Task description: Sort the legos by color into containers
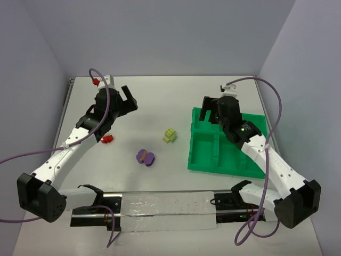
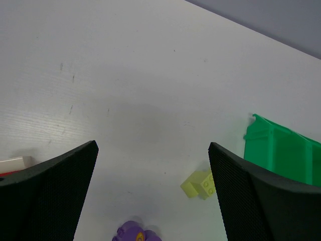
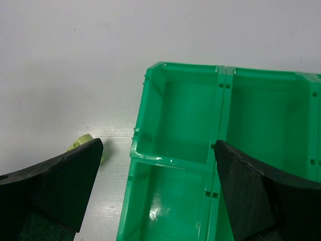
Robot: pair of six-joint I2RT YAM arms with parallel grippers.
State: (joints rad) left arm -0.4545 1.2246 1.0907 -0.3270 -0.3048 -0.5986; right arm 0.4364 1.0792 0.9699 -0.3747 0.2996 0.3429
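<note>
Tray (image 3: 223,110): glossy, smooth green plastic. Counter (image 2: 125,75): matt white, faintly ribbed. Left tool (image 2: 153,150) pads (image 2: 50,191): matt black, finely textured.

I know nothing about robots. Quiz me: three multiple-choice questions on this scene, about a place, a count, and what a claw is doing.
1. The yellow-green brick lies: A) on the table, left of the green tray; B) inside the tray; C) in a gripper.
2. Bricks on the table: A) one; B) three; C) five.
3. The left gripper is: A) shut on a brick; B) open, empty; C) unseen.
Answers: 1A, bare table surrounds it. 2B, the red brick, the purple brick and the yellow-green one. 3B, only the table and bricks lying on it show between its spread fingers.
</note>
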